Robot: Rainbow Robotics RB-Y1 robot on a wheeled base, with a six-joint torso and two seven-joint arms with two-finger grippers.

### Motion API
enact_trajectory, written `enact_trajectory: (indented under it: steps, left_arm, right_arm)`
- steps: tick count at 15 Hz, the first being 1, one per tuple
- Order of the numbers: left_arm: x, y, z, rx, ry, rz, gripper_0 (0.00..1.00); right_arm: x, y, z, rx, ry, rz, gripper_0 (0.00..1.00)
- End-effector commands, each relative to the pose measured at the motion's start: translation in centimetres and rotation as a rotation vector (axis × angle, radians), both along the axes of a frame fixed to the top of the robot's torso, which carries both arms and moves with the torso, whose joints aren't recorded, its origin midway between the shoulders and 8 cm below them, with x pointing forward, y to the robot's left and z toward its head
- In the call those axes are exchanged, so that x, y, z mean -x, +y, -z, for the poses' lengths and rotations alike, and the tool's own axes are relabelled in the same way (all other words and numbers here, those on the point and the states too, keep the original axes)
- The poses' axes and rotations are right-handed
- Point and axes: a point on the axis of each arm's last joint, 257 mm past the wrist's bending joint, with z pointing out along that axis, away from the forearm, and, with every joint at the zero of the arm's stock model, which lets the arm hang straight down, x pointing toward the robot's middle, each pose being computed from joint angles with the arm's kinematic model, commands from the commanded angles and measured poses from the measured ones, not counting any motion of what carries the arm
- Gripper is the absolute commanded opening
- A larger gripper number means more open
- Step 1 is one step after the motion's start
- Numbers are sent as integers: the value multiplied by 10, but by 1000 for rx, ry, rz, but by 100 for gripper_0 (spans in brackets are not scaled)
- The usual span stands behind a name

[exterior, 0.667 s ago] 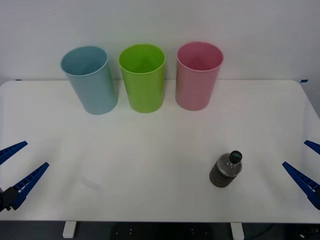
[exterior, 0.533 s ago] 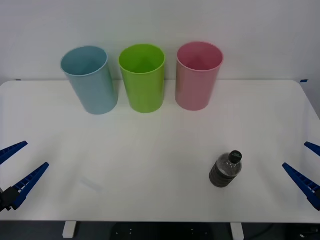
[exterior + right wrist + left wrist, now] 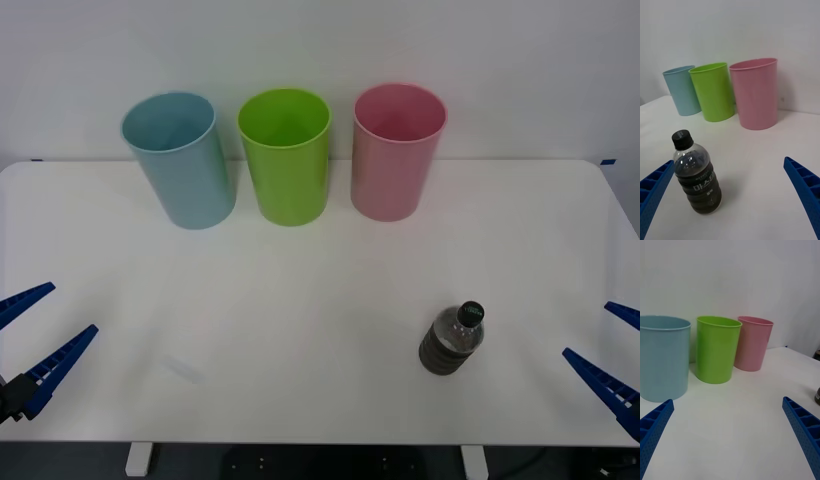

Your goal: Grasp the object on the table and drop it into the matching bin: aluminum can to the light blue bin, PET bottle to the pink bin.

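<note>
Standing bottle: upright on table, near right gripper
Right gripper: jaws spread, empty
Left gripper: jaws spread, empty
Pink bin: rightmost

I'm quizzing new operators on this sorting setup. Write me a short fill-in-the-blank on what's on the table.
1. The PET bottle stands upright nearer the robot's ____ end effector.
2. Between the light blue bin and the pink bin stands a ____ bin.
3. Both end effectors, including the left end effector, are ____.

Missing words: right; green; open
</note>
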Motion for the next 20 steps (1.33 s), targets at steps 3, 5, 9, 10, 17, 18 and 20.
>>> enact_trajectory:
  steps: [3,5,9,10,17,18,20]
  left_arm:
    - [0,0,0,0,0,0,100]
    - [0,0,0,0,0,0,100]
    - [0,0,0,0,0,0,100]
    - [0,0,0,0,0,0,100]
    - [0,0,0,0,0,0,100]
    - [0,0,0,0,0,0,100]
    - [0,0,0,0,0,0,100]
  right_arm:
    - [9,9,14,47,7,-32,100]
    - [10,12,18,92,-25,-39,100]
    - [12,13,39,199,-64,-53,100]
    - [13,15,44,202,-54,-63,100]
    - [3,41,73,174,-14,-133,100]
    - [1,45,76,173,-13,-141,100]
    - [-5,53,81,172,-10,-160,100]
